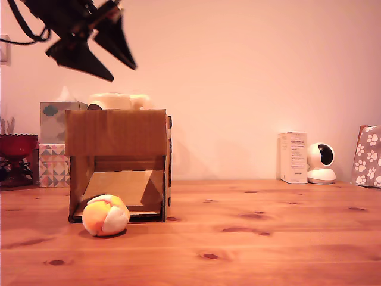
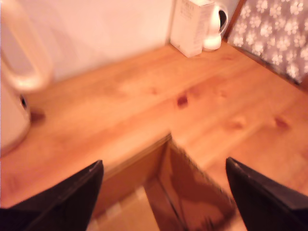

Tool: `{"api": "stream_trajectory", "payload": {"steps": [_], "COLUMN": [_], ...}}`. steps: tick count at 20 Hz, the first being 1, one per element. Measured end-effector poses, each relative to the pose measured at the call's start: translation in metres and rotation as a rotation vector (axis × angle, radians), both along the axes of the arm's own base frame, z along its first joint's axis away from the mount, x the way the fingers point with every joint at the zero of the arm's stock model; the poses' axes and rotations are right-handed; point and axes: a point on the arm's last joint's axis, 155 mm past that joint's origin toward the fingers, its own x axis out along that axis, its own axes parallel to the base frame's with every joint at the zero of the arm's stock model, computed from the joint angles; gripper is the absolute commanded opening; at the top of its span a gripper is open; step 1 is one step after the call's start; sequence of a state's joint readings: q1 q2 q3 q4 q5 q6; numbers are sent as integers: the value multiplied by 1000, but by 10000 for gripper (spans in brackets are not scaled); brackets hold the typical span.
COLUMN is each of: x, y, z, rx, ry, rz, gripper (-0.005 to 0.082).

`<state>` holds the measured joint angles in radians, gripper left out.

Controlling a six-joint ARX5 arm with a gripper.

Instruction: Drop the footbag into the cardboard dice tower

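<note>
A: On the tabletop (image 1: pixel 238 250), the footbag (image 1: pixel 105 215) is seen resting just before the front opening of the cardboard dice tower (image 1: pixel 117 164).

B: And higher up?

A: Above the tower, the pincer (image 1: pixel 113 59) is seen spread open, with nothing held.

B: So the drop is judged done; only a retreat clear of the tower seems called for. Behind it, tissue boxes (image 1: pixel 56 143) are visible.
</note>
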<state>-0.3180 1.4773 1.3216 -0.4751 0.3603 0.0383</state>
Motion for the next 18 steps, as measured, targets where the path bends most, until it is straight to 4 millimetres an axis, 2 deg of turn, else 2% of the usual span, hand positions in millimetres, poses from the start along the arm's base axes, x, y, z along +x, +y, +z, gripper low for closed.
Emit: {"api": "stream_trajectory", "payload": {"steps": [4, 6, 9, 13, 14, 18], "x": [-21, -36, -49, -72, -79, -94], "y": [6, 15, 23, 30, 33, 48], "z": [49, 54, 27, -27, -34, -37], "rx": [-40, -56, -67, -98, -105, -149], "ry": [-139, -191, -200, -149, -151, -220], "rz": [-7, 1, 14, 43, 48, 116], "gripper": [-24, -24, -24, -24, -24, -24]}}
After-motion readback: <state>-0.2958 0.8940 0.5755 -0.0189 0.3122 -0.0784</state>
